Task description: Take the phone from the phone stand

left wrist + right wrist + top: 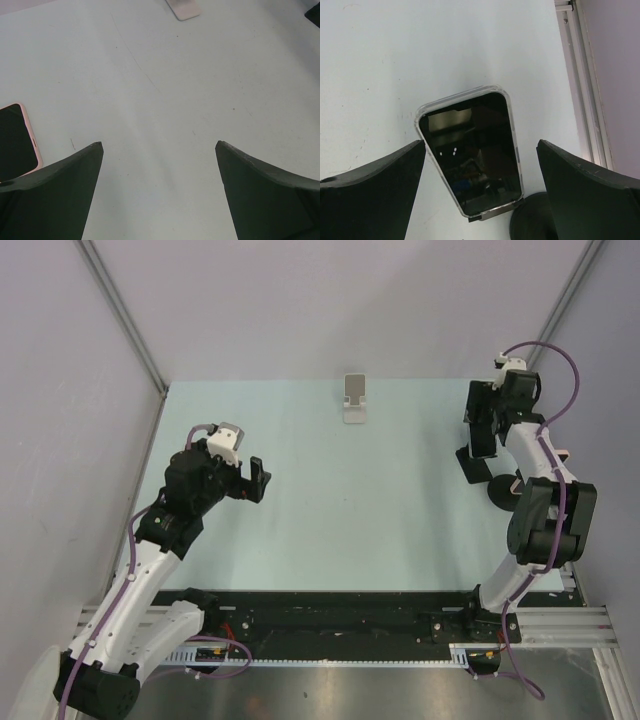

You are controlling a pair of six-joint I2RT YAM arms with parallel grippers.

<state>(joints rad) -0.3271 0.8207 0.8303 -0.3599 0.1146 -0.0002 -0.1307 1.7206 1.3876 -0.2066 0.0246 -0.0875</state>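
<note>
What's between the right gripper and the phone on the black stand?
Nothing. The right wrist view shows the phone directly ahead of the right gripper, framed by its open jaws, with a round black object beside it.

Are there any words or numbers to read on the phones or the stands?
There is no text that can be read in any view.
The clear-cased phone has a dark screen with only reflections, no words.
The pink-cased phone has a black, blank screen.
The white stand shows no label or sign.
</note>
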